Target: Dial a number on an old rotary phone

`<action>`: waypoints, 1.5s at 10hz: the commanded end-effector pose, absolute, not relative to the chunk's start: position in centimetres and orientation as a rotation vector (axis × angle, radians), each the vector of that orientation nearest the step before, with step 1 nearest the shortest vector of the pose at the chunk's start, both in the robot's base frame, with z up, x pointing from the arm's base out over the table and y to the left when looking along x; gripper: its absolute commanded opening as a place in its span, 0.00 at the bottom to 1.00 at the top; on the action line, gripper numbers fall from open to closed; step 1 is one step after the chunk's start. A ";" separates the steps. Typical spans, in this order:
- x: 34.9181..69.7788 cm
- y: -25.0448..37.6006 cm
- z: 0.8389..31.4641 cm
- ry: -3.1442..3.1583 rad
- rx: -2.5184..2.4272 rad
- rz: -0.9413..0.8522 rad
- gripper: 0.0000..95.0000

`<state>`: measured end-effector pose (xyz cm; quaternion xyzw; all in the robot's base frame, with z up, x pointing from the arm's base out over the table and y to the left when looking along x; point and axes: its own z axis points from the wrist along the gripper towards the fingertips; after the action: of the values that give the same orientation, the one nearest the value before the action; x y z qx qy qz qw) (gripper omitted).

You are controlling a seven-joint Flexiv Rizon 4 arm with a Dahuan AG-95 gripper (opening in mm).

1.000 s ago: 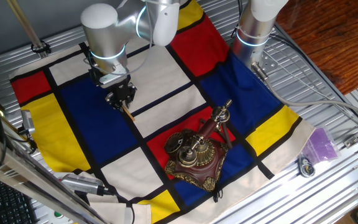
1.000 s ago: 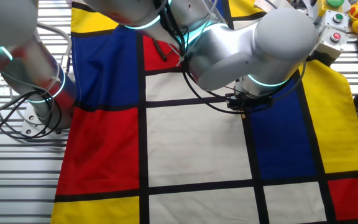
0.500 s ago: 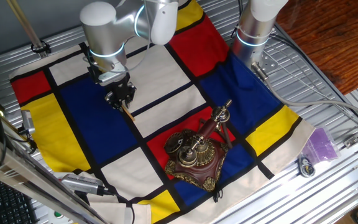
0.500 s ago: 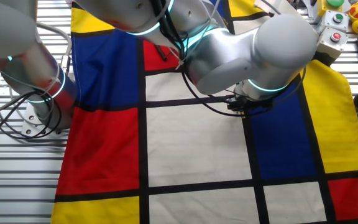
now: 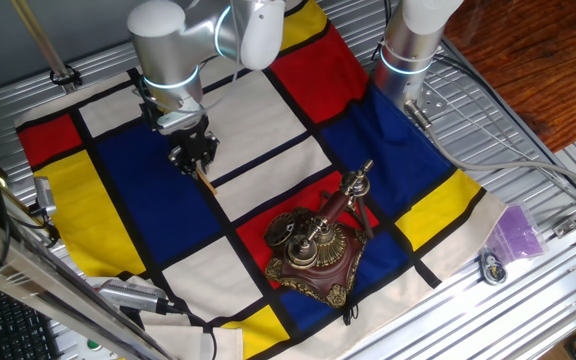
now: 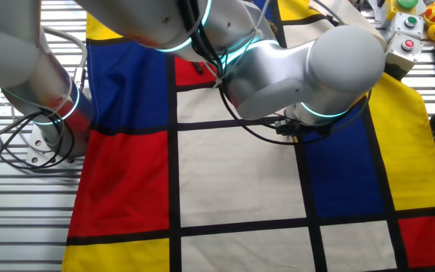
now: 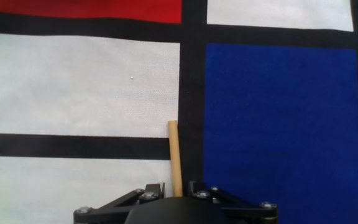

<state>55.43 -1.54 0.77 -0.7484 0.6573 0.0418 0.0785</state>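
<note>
Upper left of one fixed view, the gripper (image 5: 194, 155) is closed on a thin wooden stick (image 7: 176, 158); well apart, the old rotary phone (image 5: 318, 243) sits lower centre on the bench (image 5: 528, 300), its dial apparently untouched, so dialing remains.

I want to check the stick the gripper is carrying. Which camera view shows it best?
The hand view: the wooden stick juts straight out between the gripper fingers, sharp against the cloth. One fixed view shows it only as a small sliver below the gripper. In the other fixed view the arm hides it.
</note>
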 end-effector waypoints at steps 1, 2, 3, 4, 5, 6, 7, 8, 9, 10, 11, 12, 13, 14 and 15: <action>55.4 -1.5 0.7 1.964 -2.234 0.131 0.20; 55.4 -1.5 0.7 1.963 -2.233 0.132 0.20; 55.4 -1.5 0.7 1.964 -2.233 0.131 0.20; 55.4 -1.5 0.6 1.964 -2.233 0.131 0.20; 55.4 -1.6 0.6 1.963 -2.232 0.133 0.20; 55.4 -1.6 0.6 1.963 -2.231 0.133 0.20; 55.4 -1.6 0.6 1.962 -2.231 0.134 0.00; 55.4 -1.6 0.6 1.965 -2.229 0.135 0.00; 55.4 -1.6 0.6 1.966 -2.229 0.135 0.00; 55.4 -1.6 0.6 1.966 -2.229 0.134 0.00; 55.4 -1.5 0.6 1.975 -2.223 0.133 0.00; 55.4 -1.5 0.7 1.993 -2.213 0.131 0.00; 55.4 -1.5 1.0 2.030 -2.198 0.120 0.00; 55.3 -1.4 1.4 2.064 -2.185 0.108 0.00; 55.2 -1.3 1.8 2.103 -2.169 0.096 0.00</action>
<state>55.26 -1.22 1.72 -0.7203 0.6900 0.0342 0.0627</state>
